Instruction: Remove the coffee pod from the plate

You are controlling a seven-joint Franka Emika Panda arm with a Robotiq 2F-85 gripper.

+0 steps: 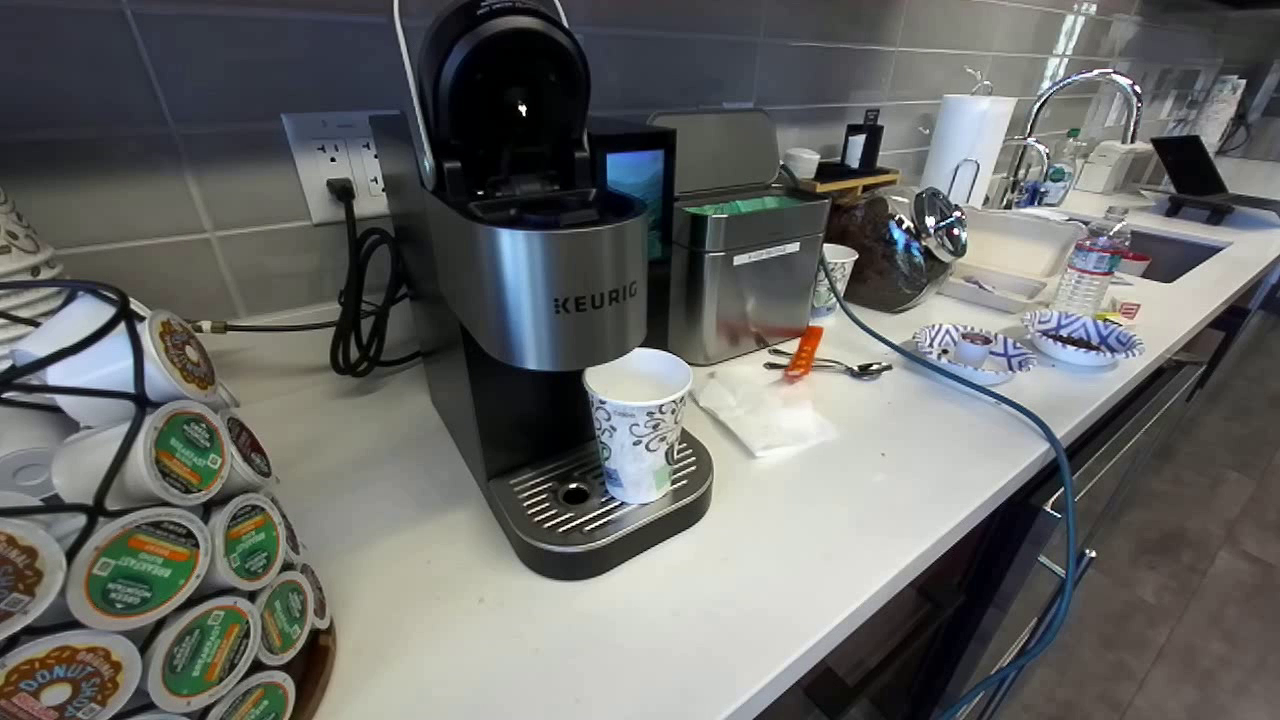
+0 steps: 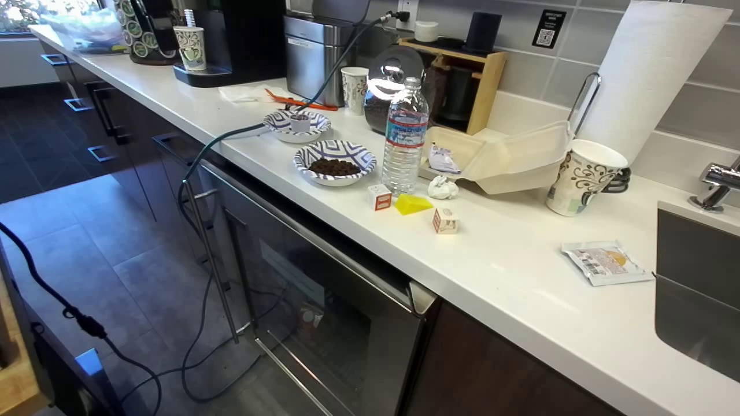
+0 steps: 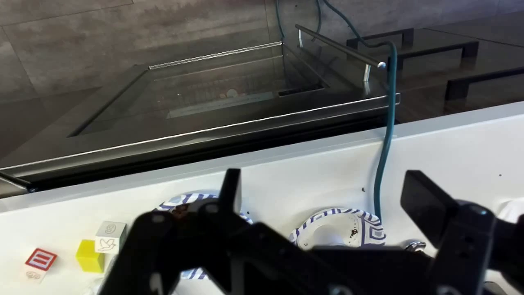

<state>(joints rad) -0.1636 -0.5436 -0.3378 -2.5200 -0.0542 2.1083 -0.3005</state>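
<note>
Whitish pod is carried by the patterned plate. Fingers are spread wide, nothing gripped, presumably so the pod can be straddled.

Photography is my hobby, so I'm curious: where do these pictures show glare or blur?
In both exterior views, glare on the jar lid; in an exterior view, a nearly washed-out window; in the wrist view, dark, slightly soft fingers.

Setting is reading as kitchen; home or office unclear. Keurig coffee machine is standing on long white surface, racked pods sitting near it. Faucet is arching by sink; paper-towel roll is standing nearby. Grey-tiled wall is rising behind, dark cabinet fronts running below.
</note>
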